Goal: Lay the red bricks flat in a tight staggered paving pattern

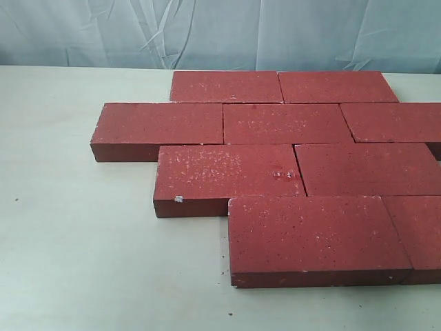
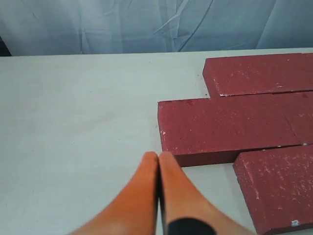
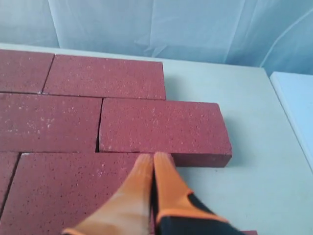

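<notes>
A: Red bricks [image 1: 282,124] lie flat on the table [image 1: 62,248], filling the centre and right of the exterior view. Each row is offset, so the joints stagger as paving should.
B: Tools?
A: Left gripper [image 2: 158,157] and right gripper [image 3: 152,159] are pinched closed, empty. No writing is readable.

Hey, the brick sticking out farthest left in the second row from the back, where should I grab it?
Pinch that red brick across its protruding left end, from above: only there both long sides seem free; farther right, neighbouring bricks press against them.
</notes>
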`<state>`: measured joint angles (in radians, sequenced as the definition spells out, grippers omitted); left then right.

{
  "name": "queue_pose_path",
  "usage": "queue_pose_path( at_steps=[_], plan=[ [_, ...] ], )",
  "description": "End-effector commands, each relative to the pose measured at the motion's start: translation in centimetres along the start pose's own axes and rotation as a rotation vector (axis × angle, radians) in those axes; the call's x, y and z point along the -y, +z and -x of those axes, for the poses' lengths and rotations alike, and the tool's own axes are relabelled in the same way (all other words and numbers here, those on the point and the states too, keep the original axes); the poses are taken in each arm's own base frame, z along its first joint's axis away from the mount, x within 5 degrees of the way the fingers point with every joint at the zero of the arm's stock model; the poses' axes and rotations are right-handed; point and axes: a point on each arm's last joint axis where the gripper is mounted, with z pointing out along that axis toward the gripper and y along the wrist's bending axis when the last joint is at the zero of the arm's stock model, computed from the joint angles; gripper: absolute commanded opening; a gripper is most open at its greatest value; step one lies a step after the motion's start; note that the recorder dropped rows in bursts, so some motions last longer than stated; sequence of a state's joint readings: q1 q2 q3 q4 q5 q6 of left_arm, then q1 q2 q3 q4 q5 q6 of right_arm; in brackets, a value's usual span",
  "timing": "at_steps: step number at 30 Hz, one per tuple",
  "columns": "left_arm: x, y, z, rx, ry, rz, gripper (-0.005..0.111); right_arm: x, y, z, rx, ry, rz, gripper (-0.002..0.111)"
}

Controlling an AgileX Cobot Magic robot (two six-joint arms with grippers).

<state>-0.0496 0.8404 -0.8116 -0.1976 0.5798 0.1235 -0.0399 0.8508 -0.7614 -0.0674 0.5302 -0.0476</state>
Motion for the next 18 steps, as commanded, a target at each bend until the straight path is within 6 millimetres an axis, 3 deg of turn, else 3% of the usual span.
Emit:
queue_pose_path(
  at_steps=[1,9,18],
  plan=[
    [0.3,-2.6,-0.6,0.083,0.004,-0.002,0.0,0.2,-2.4,-0.2,0.114,-0.003,-0.02,-0.001],
    [0.4,-4.4,-0.6,0.15,0.011,-0.004,0.0,0.2,-5.4,-0.3,0.208,0.001,-0.031,-0.001],
    [0.4,-4.4,-0.6,0.152,0.011,-0.005,0.0,0.3,-5.7,-0.4,0.219,0.002,-0.033,-0.001]
  ],
)
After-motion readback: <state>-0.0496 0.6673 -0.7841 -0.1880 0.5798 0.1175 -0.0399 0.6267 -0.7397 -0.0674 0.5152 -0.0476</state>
